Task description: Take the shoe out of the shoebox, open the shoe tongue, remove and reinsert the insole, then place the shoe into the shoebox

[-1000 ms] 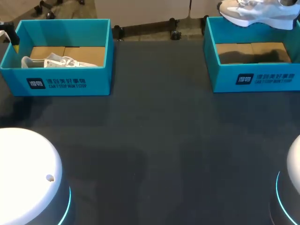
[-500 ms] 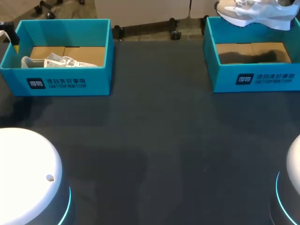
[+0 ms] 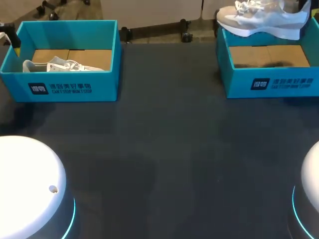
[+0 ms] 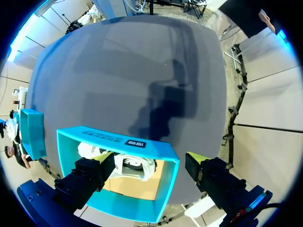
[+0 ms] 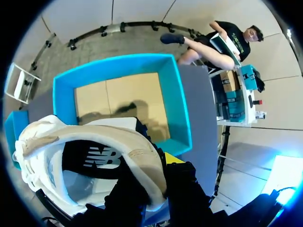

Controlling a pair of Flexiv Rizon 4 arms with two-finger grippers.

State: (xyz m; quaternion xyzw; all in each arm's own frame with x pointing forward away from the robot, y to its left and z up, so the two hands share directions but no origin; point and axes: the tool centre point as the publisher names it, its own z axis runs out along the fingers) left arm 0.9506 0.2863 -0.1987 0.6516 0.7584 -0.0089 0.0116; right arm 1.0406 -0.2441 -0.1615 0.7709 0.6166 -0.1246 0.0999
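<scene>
Head view: white shoe (image 3: 259, 20) hanging above right shoebox (image 3: 271, 82), overlapping its far rim. Right wrist view: right gripper (image 5: 151, 177) pinching white shoe at collar rim, fingers clamping it from both sides. Left wrist view: left gripper (image 4: 149, 158) hovering wide open, holding nothing, over left shoebox (image 4: 118, 139); second shoe (image 4: 135, 163) lying inside.

White shoe (image 3: 259, 22), teal shoebox (image 3: 239, 83) tan inside, dark grey table (image 3: 169, 149)

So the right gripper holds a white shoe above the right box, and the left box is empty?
No: the left box holds a white shoe, per the head view. The right gripper does hold the other shoe above the right box.
</scene>
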